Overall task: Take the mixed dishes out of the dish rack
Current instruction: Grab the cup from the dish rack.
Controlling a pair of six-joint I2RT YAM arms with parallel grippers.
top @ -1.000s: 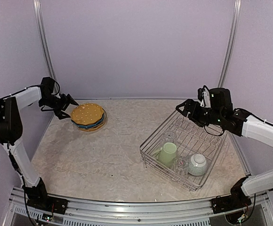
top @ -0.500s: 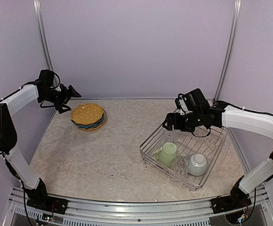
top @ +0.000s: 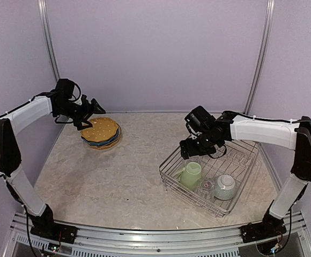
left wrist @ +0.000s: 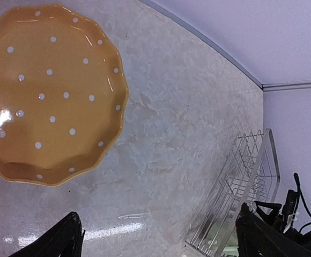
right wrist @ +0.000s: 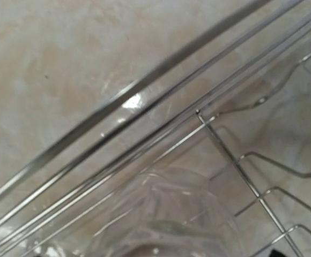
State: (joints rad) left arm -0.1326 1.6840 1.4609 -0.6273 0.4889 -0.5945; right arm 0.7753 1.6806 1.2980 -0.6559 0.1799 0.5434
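The dish rack (top: 241, 179) is holding a pale green mug (top: 191, 174), clear glass (top: 206, 187) and small bowl (top: 225, 186), the right gripper (top: 189, 150) is hovering over its far-left corner, grip impossible to tell, and the left gripper (top: 90, 113) is hanging spread beside the stacked yellow dotted plates (top: 99, 130)

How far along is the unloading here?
Done: plates sit stacked on the table, a yellow dotted plate on top. In hand: nothing visibly held; the open left hand hovers by the stack, the right hand is low over a clear glass in the dish rack. Left: that glass, the green mug, a second glass, the bowl.
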